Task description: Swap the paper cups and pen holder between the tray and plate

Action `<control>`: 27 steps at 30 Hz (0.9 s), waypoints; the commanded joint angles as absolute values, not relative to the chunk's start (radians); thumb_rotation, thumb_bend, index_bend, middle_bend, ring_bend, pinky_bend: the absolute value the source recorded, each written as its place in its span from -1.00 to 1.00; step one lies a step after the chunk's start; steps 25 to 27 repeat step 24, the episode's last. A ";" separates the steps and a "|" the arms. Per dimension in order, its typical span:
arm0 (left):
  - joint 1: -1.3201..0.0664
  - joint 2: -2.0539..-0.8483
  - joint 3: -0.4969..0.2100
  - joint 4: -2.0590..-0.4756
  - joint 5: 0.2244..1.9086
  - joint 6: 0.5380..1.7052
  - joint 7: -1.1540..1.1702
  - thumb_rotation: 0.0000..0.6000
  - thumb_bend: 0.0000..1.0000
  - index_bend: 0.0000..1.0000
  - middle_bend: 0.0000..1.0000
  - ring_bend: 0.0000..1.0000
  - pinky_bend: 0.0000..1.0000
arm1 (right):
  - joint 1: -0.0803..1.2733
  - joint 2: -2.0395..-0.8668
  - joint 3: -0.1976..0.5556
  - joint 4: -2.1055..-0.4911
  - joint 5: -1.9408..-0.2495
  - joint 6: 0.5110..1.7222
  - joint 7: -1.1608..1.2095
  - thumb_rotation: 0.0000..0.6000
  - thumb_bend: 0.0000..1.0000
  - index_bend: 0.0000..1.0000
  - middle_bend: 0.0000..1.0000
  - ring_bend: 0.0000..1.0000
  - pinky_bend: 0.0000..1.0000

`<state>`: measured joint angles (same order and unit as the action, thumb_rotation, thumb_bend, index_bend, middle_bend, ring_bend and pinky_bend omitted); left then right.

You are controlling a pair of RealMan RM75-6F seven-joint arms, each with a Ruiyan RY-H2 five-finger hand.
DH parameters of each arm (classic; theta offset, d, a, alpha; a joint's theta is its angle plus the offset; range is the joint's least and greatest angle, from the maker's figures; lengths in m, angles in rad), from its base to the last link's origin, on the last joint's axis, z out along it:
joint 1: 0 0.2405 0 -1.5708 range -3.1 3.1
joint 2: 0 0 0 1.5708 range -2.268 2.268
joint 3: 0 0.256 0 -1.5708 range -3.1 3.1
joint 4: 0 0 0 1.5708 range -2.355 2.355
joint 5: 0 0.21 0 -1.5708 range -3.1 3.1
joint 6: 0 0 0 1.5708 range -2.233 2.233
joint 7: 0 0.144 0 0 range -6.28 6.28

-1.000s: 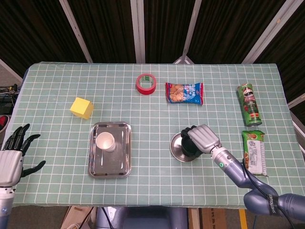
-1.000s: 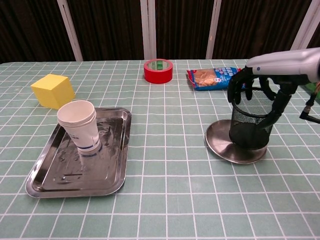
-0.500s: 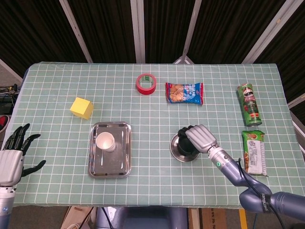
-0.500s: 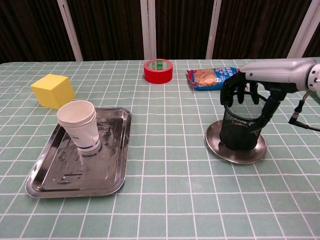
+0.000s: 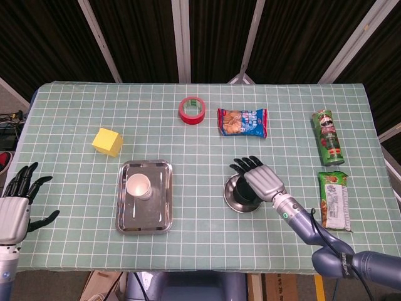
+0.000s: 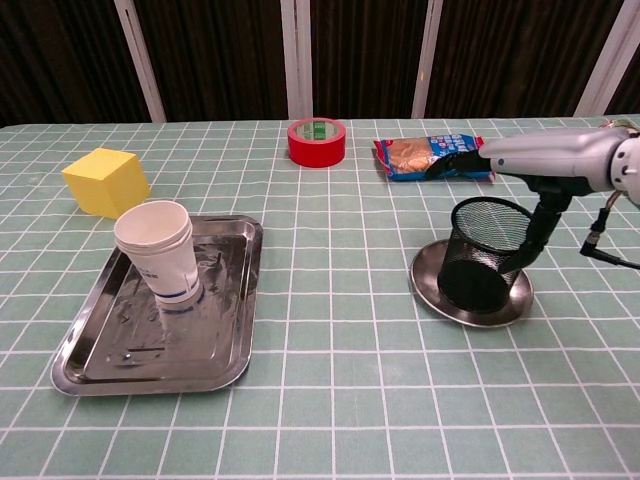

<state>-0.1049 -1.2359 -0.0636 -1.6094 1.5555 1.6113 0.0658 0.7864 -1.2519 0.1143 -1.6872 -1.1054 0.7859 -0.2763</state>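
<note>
Your right hand [image 6: 520,160] hovers above the pen holder [image 6: 480,255] on the plate [image 6: 430,285], fingers spread, holding nothing; left hand [image 5: 14,210] likewise spread.

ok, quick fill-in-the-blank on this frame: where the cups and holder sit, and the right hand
1. The paper cups stand on the steel ____.
2. The black mesh pen holder stands on the round ____.
3. The right hand is spread flat ____ the pen holder, holding nothing.
4. The red tape roll lies beside the ____ snack bag.

Missing words: tray; plate; above; blue
</note>
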 commanded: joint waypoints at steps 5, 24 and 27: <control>-0.104 -1.230 -0.063 -1.607 1.550 1.601 0.069 1.00 -0.82 -0.50 -1.00 -1.00 -0.74 | 0.712 -1.127 0.117 -1.827 -1.101 0.944 -0.306 1.00 -1.00 -1.00 -1.00 -1.00 -1.00; -0.049 -1.137 -0.007 -1.771 1.534 1.581 0.153 1.00 -0.82 -0.58 -1.00 -1.00 -0.74 | 0.165 -1.121 -0.080 -1.640 -1.505 1.618 -0.202 1.00 -1.00 -0.98 -1.00 -1.00 -1.00; -0.049 -1.137 -0.007 -1.771 1.534 1.581 0.153 1.00 -0.82 -0.58 -1.00 -1.00 -0.74 | 0.165 -1.121 -0.080 -1.640 -1.505 1.618 -0.202 1.00 -1.00 -0.98 -1.00 -1.00 -1.00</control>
